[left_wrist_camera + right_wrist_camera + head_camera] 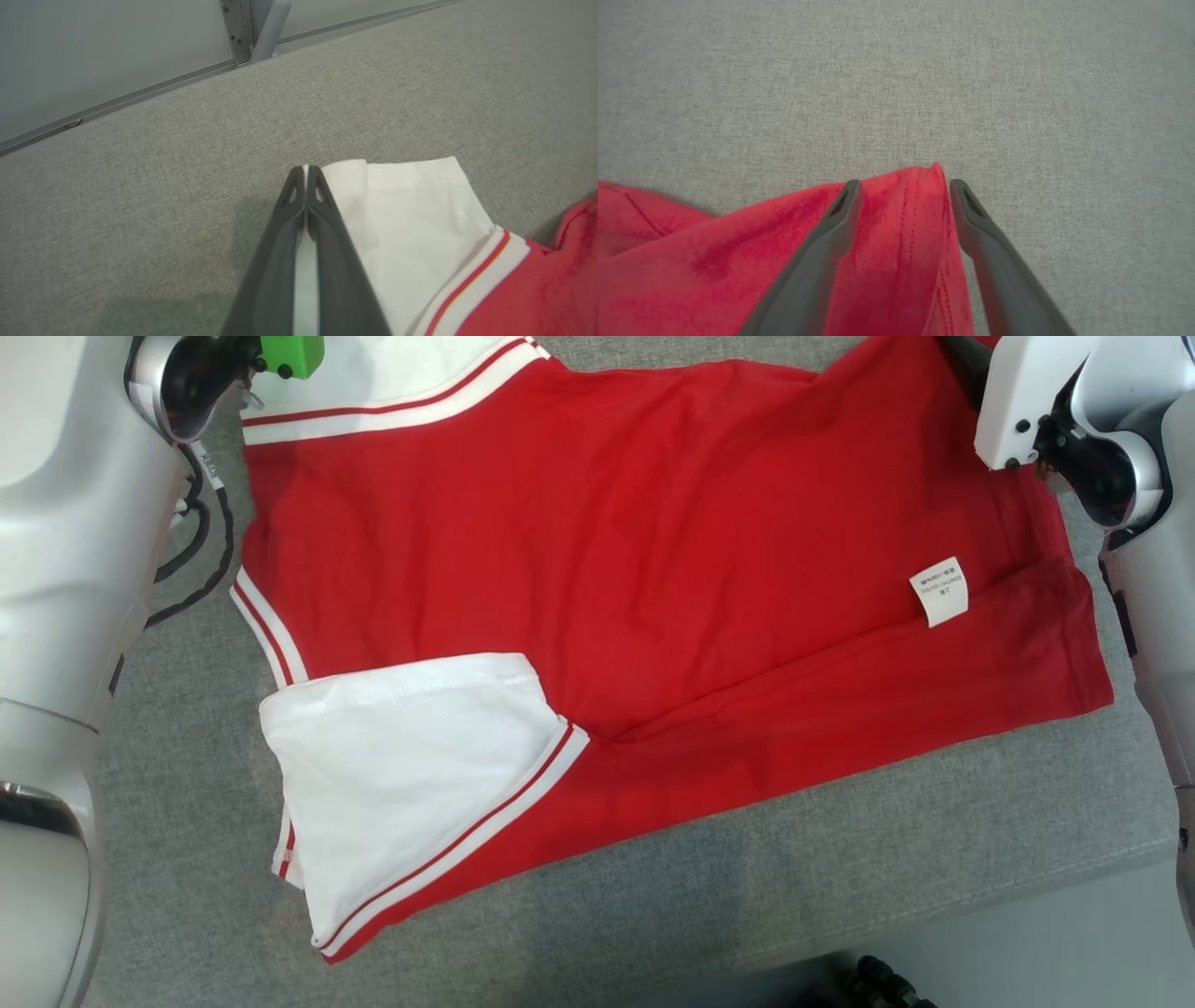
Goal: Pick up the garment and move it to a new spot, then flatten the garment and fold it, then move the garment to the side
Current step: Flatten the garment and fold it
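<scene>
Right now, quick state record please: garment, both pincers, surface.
garment: red with white sleeves, spread out, some creases
near sleeve: white, folded in over the red body
care label: white, showing towards the robot's right
left pincer: shut on the far sleeve at its edge
right pincer: open, fingers either side of the red hem corner
surface: grey fabric

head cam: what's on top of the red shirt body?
A folded-in white sleeve at the near left and a small white label near the right lie on the shirt. The red cloth under the sleeve is covered.
</scene>
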